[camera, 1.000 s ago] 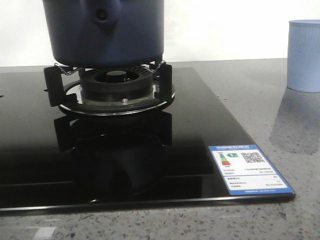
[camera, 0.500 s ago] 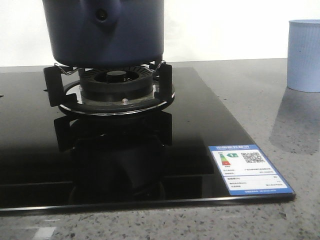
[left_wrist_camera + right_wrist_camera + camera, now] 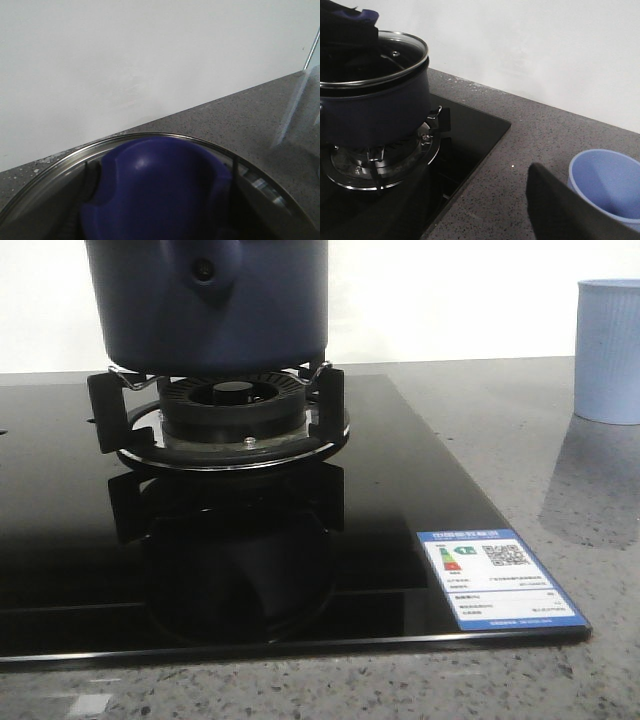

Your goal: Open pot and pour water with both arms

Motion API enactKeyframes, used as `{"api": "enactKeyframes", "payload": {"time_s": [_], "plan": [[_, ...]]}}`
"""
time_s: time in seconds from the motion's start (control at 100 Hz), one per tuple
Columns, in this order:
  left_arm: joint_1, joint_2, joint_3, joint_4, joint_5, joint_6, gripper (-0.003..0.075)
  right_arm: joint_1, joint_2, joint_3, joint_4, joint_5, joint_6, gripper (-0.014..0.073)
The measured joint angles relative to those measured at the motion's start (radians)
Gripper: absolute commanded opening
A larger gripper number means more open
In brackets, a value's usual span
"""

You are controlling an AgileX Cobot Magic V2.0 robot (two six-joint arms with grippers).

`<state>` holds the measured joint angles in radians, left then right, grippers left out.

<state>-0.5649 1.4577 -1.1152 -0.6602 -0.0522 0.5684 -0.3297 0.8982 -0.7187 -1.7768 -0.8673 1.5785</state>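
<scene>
On the burner stand point(image 3: 225, 425) at the left of the black glass hob point(image 3: 400, 490), the pot point(image 3: 207, 305) is seated, its top cut off in the front view. Its sides are matte navy, and its glass lid point(image 3: 380, 70) is rimmed in steel. A purple knob point(image 3: 160, 195) is seen close up and blurred by the left wrist camera (the left jaws cannot be told). Further right, a blue-and-white energy label point(image 3: 500, 578) is stuck on the hob, its writing too small to read. A ribbed light blue cup point(image 3: 608, 350) stands on the speckled grey counter point(image 3: 520, 430). Both black fingers point(image 3: 565, 210) of the right gripper are shown; they are apart.
</scene>
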Motion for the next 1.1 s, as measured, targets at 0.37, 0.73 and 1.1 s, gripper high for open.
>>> {"api": "enactKeyframes", "payload": {"time_s": [0.37, 0.73, 1.1], "plan": [[-0.002, 0.009, 0.0, 0.002, -0.003, 0.0, 0.0358, 0.0, 0.0, 0.0, 0.0, 0.0, 0.0, 0.039], [-0.002, 0.009, 0.0, 0.008, 0.007, 0.0, 0.0378, 0.0, 0.0, 0.0, 0.0, 0.0, 0.0, 0.039], [-0.002, -0.043, 0.0, 0.062, 0.035, 0.0, 0.0607, 0.0, 0.0, 0.0, 0.0, 0.006, 0.0, 0.039]]}}
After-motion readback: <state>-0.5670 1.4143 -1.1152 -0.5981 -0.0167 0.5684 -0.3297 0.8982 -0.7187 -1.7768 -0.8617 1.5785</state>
